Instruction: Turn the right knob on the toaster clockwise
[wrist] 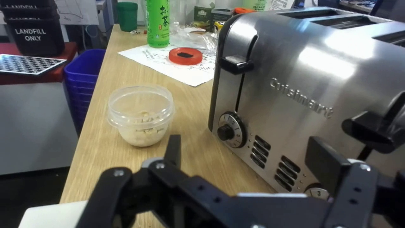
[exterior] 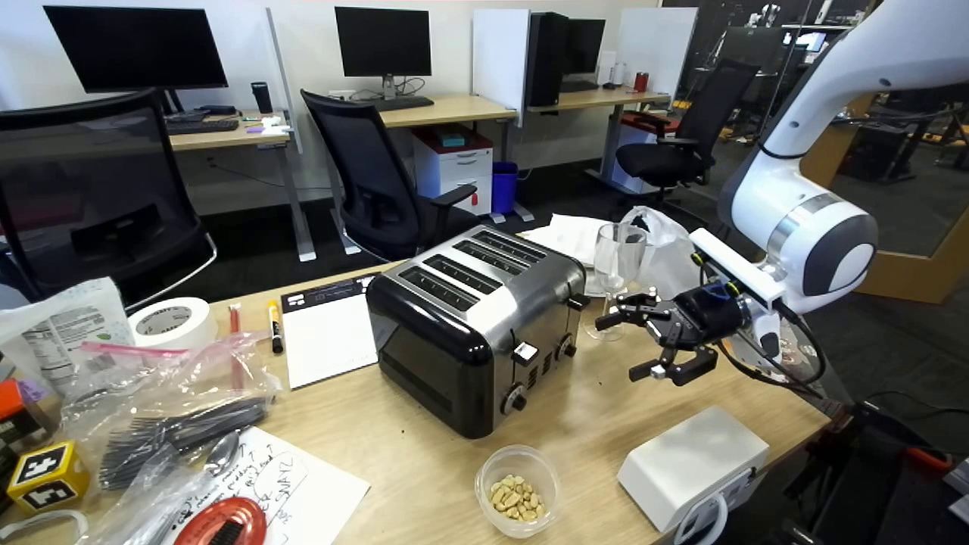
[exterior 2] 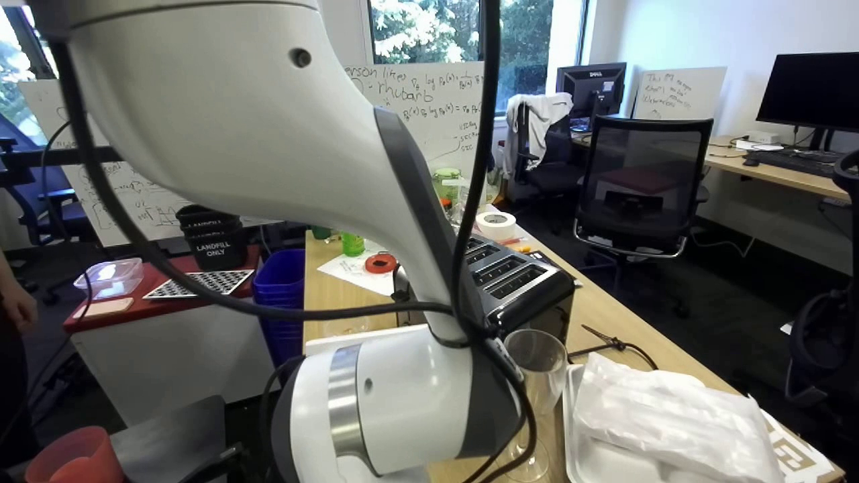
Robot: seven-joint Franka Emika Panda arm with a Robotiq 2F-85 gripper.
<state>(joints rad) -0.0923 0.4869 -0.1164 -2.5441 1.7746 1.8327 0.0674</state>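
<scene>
A steel and black four-slot toaster (exterior: 545,291) (exterior 2: 530,285) stands on the table and also shows in the wrist view (wrist: 284,69). In an exterior view it is partly behind the arm. Its right knob (exterior: 566,347) is at the far end of the front face. In the wrist view only part of that knob's dial (wrist: 317,192) shows, with a 3; the finger and gripper body cover the rest. The left knob (wrist: 225,132) is fully visible. My gripper (exterior: 624,347) is open and empty; its spread fingers show in the wrist view (wrist: 245,148).
A wine glass (exterior: 617,261) stands beside the toaster's right end, close to the gripper. A clear bowl of nuts (exterior: 518,492) is near the left knob. A white box (exterior: 696,462) sits at the table edge below the gripper. White trays (exterior 2: 604,429) lie beyond the glass.
</scene>
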